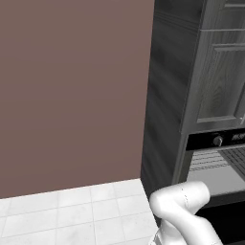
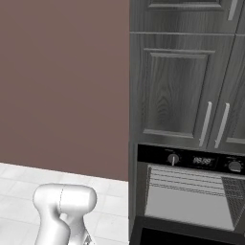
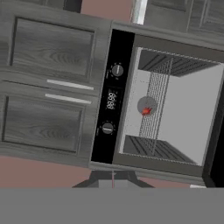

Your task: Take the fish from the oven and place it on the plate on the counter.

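The tiny red-orange fish is seen straight ahead of the pressed-together, empty tool, inside the open black oven.

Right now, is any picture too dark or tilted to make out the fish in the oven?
Hand view: rolled sideways but evenly lit, and the fish shows as a small red spot on a grey disc inside the oven. Left and right base views: upright, no glare, but the lit cavity there reveals no fish.

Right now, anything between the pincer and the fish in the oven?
Nothing visible. The oven door is open, and in the hand view the fish lies in plain sight on a round grey dish on the rack. The shut pincer faces the cavity with no object in between.
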